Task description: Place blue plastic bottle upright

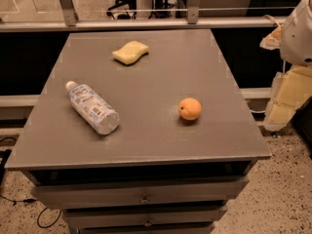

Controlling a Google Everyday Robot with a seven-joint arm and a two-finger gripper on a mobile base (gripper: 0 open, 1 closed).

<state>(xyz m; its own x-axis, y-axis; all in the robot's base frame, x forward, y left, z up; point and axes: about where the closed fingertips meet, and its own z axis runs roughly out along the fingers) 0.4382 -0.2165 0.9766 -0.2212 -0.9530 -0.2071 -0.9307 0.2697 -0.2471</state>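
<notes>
The blue plastic bottle (92,107) lies on its side on the left part of the grey table top (151,82). It is clear and ribbed, with a pale blue-and-white label. Its white cap points to the far left and its base to the near right. My gripper (287,99) hangs off the table's right edge, below the white arm housing (298,33). It is far to the right of the bottle and touches nothing on the table.
A yellow sponge (130,52) lies at the back middle of the table. An orange (189,108) sits right of centre. Drawers (144,194) run under the front edge. A metal railing (146,23) crosses behind the table.
</notes>
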